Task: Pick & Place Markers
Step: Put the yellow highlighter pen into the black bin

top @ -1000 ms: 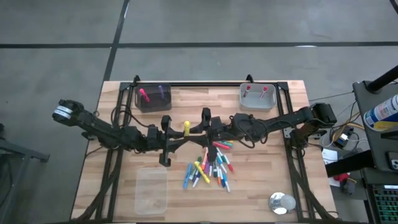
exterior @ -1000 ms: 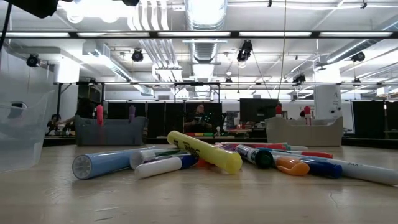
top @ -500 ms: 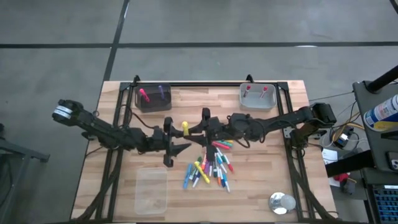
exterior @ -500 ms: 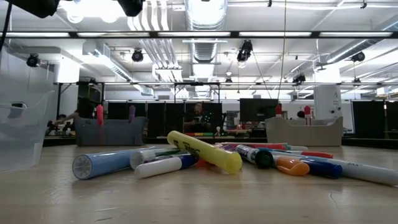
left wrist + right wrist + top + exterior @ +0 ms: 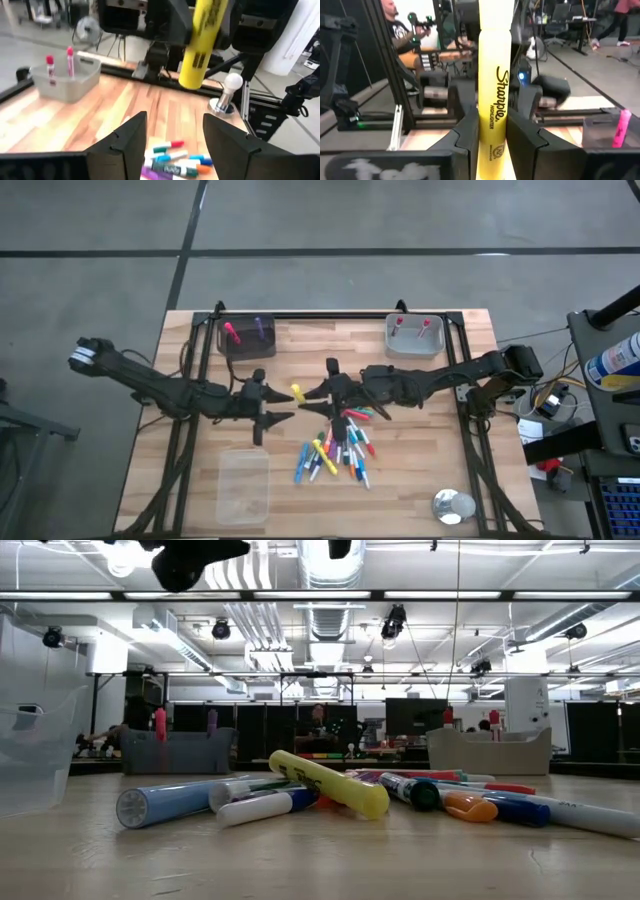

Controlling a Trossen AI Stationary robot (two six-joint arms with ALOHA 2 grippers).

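A yellow highlighter marker (image 5: 298, 391) stands nearly upright above the table's middle, with my right gripper (image 5: 306, 393) shut on it. My left gripper (image 5: 282, 406) hangs open just left of it, its fingers (image 5: 127, 142) wide apart and short of the marker (image 5: 200, 45). Several markers in mixed colours (image 5: 338, 448) lie in a loose pile on the wood in front of both grippers; the low view shows the pile (image 5: 330, 785) close up. At the far edge, a dark bin (image 5: 247, 338) holds a pink and a purple marker, and a grey bin (image 5: 415, 335) holds two red-capped ones. My right gripper pinches the yellow marker's barrel (image 5: 492, 117) between its two fingers (image 5: 466, 135), at the printed lower part. The fingers come level from the table's right side and lie across the marker. The marker stands upright, lifted clear of the table.
A clear plastic container (image 5: 243, 485) sits near the front left, and a small silver object (image 5: 452, 506) at the front right. Black frame rails (image 5: 180, 440) run along both sides of the table. A person sits in the room behind the left arm (image 5: 400, 30).
My left gripper has opened and let go of the yellow marker, then moved lower while tipping up to nearly level. The marker stays upright in my right gripper, which has hardly moved.
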